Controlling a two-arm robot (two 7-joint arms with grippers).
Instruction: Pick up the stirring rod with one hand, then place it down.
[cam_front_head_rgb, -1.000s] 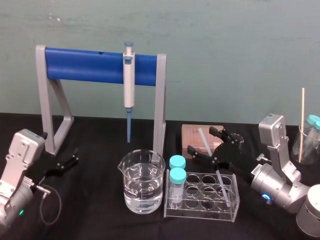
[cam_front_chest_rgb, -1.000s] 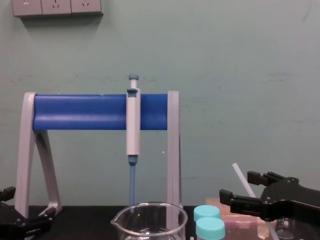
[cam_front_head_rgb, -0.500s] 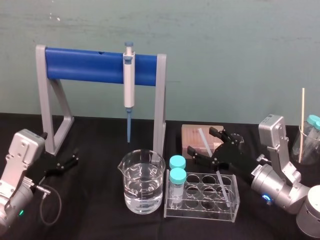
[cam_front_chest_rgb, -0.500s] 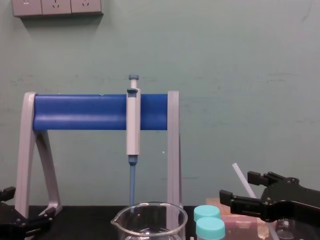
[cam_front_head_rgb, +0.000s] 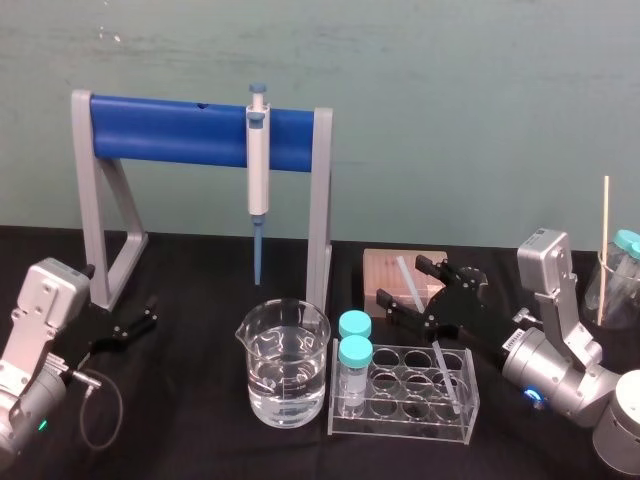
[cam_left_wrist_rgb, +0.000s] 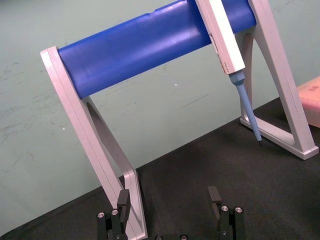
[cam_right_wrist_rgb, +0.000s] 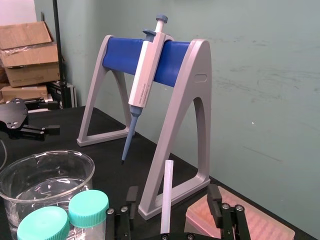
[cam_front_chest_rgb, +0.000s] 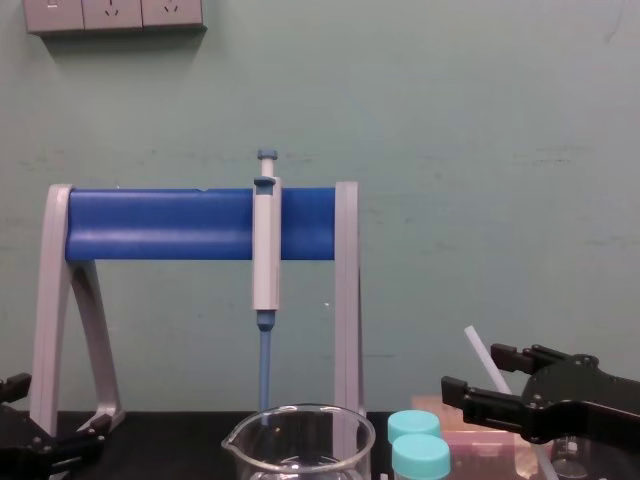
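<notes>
Almost nothing has shifted over the last second: the right end effector (cam_front_head_rgb: 402, 281) sits a hair differently, no more. Its fingers are spread, one on each side of the stirring rod (cam_right_wrist_rgb: 166, 195), with a gap on both sides, so nothing is gripped yet. The rod stands in a right-hand well of the clear test-tube rack (cam_front_head_rgb: 400, 418) on the black worktop (cam_front_head_rgb: 200, 290). Its long axis is steep, the upper end leaning far and left into that open end effector. The left end effector (cam_front_head_rgb: 148, 316), also spread and empty, is parked well apart at the left. Closing the right fingers across the rod looks like the coming move.
</notes>
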